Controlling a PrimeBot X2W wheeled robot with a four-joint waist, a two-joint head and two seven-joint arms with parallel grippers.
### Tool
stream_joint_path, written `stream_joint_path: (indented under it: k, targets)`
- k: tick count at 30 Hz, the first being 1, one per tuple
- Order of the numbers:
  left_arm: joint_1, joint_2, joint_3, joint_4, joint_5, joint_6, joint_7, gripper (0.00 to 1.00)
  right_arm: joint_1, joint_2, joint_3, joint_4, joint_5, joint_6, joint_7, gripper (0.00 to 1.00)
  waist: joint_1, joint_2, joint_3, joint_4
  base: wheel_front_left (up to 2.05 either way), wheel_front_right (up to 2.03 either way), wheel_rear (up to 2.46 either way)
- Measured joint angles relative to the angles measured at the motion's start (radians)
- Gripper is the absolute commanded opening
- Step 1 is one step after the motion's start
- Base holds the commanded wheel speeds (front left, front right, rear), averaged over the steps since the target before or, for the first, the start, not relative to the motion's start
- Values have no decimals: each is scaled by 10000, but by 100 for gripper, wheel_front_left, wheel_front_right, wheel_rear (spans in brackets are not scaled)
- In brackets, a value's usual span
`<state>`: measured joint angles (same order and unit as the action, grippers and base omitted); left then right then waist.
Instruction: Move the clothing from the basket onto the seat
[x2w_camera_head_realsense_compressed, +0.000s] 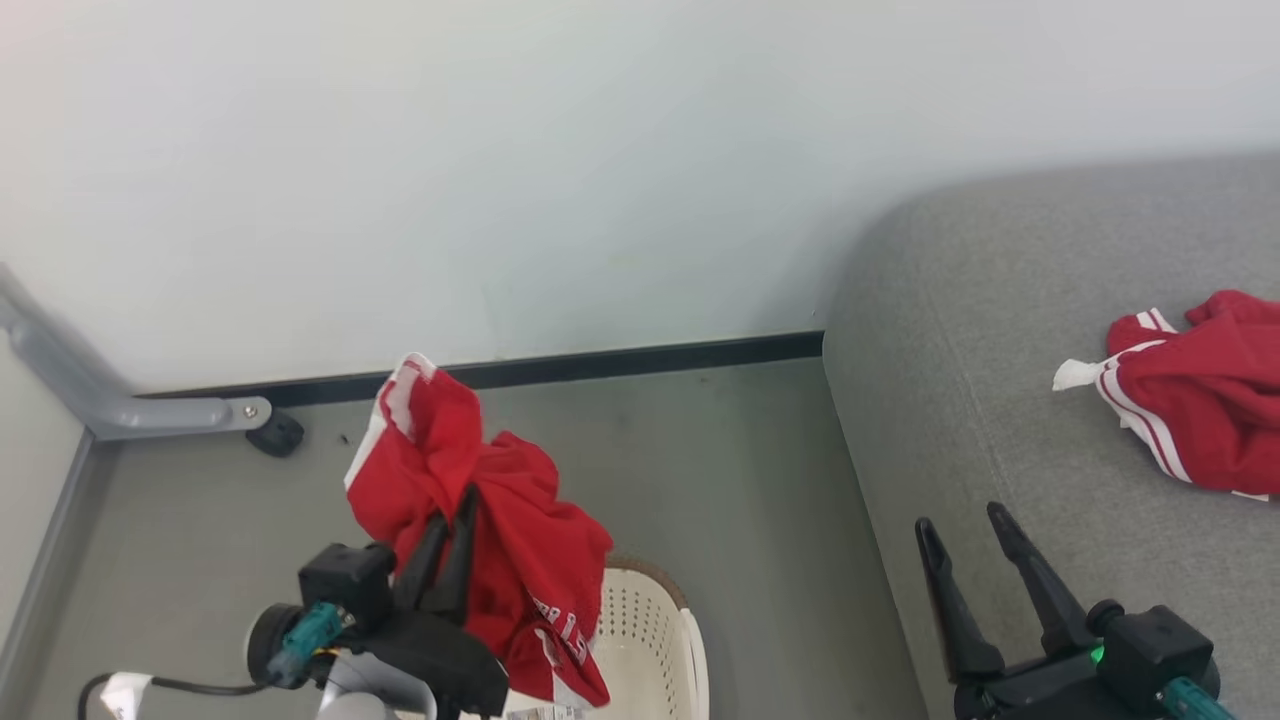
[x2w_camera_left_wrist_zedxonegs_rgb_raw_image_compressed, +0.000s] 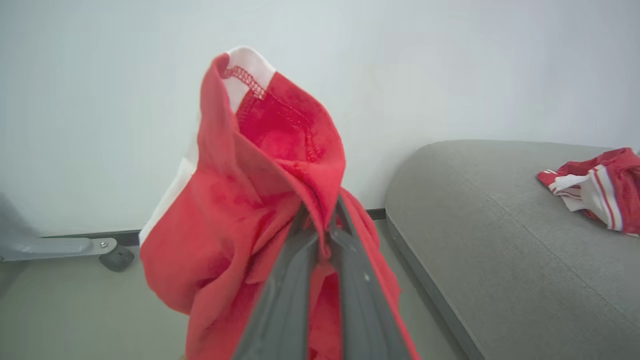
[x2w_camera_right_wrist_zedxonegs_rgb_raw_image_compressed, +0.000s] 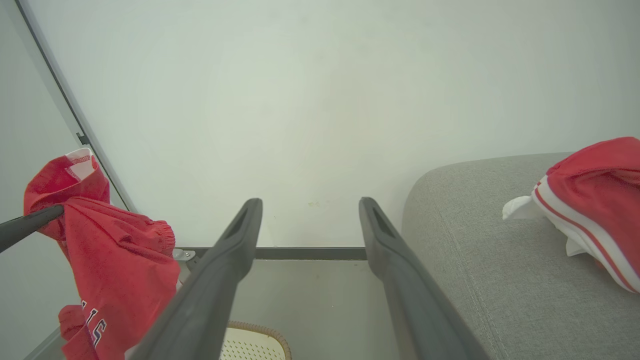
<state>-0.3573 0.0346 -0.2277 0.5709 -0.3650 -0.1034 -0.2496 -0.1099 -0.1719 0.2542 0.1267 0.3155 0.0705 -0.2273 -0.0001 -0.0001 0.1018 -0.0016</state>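
My left gripper (x2w_camera_head_realsense_compressed: 452, 505) is shut on a red garment with white panels (x2w_camera_head_realsense_compressed: 500, 520), held up above the cream basket (x2w_camera_head_realsense_compressed: 650, 630) at the lower middle of the head view. The cloth drapes over the dark fingers (x2w_camera_left_wrist_zedxonegs_rgb_raw_image_compressed: 295, 280) and hangs down, its white lettering showing in the right wrist view (x2w_camera_right_wrist_zedxonegs_rgb_raw_image_compressed: 115, 270). A second red garment with white stripes (x2w_camera_head_realsense_compressed: 1200, 400) lies crumpled on the grey seat (x2w_camera_head_realsense_compressed: 1000, 330) at the right. My right gripper (x2w_camera_head_realsense_compressed: 965, 520) stands open by the seat's left edge, nothing between its fingers (x2w_camera_right_wrist_zedxonegs_rgb_raw_image_compressed: 235, 240).
A pale wall with a dark skirting strip (x2w_camera_head_realsense_compressed: 620, 362) runs behind. A grey metal leg with a black foot (x2w_camera_head_realsense_compressed: 275, 432) stands at the left on the grey floor (x2w_camera_head_realsense_compressed: 720, 480), which lies between the basket and the seat.
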Motion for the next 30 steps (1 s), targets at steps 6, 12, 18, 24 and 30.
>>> stream_joint_path:
  k: [6, 12, 18, 24, 30]
  targets:
    - [603, 21, -729, -1135, -10, -123, 0, 0, 494, 4, 150, -219, 10, 0, 79, 100, 0, 0, -433, -72, 0, 0, 0]
    - [1098, 44, -1379, -2196, -138, -198, 0, 0, 863, 21, 330, -428, 10, 2, 178, 100, 1, 1, -741, -141, 0, 0, 0]
    - [1471, 65, -1762, -2966, -301, -198, 15, 0, 1099, 173, 629, -602, 13, 17, 332, 100, 1, 1, -1004, -216, 0, 0, 0]
    - [1628, 88, -2044, -3584, -493, -198, 297, 0, 1314, 255, 963, -901, 27, 94, 500, 100, 1, 2, -1112, -230, 0, 0, 0]
    - [1630, 121, -2219, -3954, -564, -198, 646, 0, 1324, 290, 1511, -1009, 27, 213, 723, 100, 1, 2, -1143, -190, 0, 0, 0]
